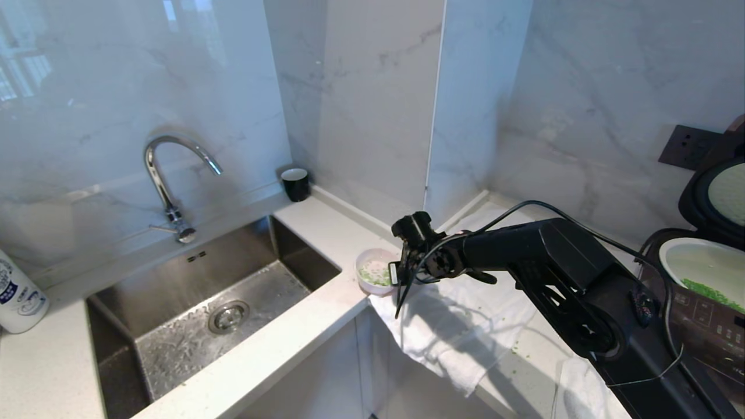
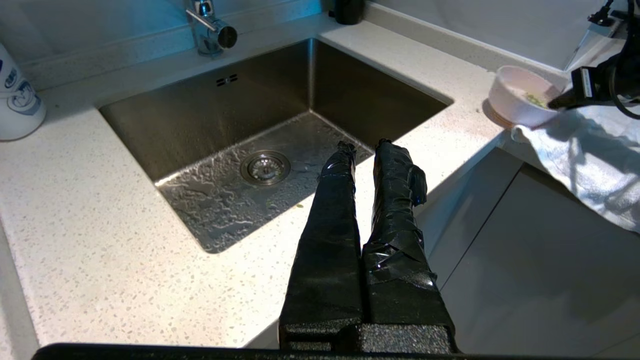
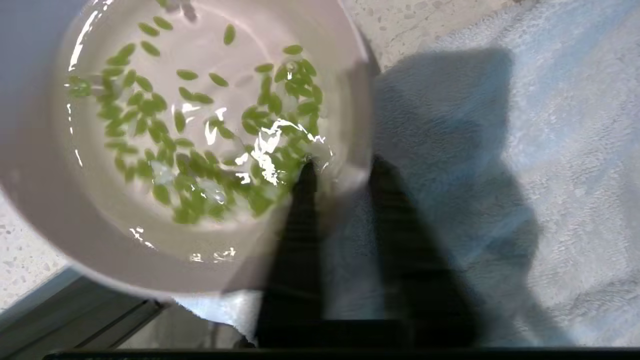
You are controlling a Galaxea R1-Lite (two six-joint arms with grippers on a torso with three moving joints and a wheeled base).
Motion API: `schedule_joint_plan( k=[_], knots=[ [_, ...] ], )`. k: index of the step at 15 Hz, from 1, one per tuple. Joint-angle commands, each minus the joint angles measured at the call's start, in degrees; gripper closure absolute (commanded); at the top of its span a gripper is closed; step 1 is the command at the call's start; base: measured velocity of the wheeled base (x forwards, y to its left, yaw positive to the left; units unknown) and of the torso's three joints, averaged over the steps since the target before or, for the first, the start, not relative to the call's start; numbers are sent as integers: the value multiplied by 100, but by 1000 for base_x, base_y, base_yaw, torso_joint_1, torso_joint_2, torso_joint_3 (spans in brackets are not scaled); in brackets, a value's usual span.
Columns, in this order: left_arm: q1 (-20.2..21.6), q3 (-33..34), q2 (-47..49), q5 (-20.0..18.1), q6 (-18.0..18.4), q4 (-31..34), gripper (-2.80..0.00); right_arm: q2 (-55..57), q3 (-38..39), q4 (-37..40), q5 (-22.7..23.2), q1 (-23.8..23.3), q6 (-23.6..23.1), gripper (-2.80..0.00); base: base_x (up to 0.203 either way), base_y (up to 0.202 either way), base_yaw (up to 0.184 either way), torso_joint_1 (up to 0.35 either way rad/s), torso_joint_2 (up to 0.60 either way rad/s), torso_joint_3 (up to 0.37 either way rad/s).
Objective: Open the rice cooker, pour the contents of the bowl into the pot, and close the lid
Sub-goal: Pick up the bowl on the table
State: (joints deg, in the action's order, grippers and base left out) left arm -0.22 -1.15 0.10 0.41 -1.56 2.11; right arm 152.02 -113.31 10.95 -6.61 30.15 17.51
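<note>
White bowl (image 3: 165,150) seen on counter (image 1: 326,233) at towel (image 1: 465,326) edge, green grains and water inside. Rim straddled by right tool (image 3: 340,175). Cooker lid (image 1: 719,192) raised, pot (image 1: 698,267) exposed. Left tool (image 2: 367,147) nearly closed, empty.

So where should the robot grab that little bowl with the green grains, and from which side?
By the rim. The bowl sits upright on the counter with thin walls and wet grains inside, so pinch the wall, one finger inside and one outside. Come from above on the towel side, where the right gripper already straddles the rim; the sink side is further from that arm.
</note>
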Motion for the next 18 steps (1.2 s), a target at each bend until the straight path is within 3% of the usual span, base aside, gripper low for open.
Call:
schedule_joint_plan(
  k=[1, 7, 14, 18],
  knots=[
    [4, 0, -1, 2, -2, 0, 0, -14, 2, 13, -7, 0, 7, 0, 0, 0, 0, 0, 0, 0],
    [3, 0, -1, 2, -2, 0, 0, -51, 2, 13, -103, -26, 51, 0, 0, 0, 0, 0, 0, 0],
    [-1, 0, -1, 2, -2, 0, 0, -506, 54, 91, -69, -247, 648, 0, 0, 0, 0, 0, 0, 0],
    [-4, 0, -1, 2, -2, 0, 0, -603, 368, 110, -69, -273, 764, 0, 0, 0, 0, 0, 0, 0]
  ],
)
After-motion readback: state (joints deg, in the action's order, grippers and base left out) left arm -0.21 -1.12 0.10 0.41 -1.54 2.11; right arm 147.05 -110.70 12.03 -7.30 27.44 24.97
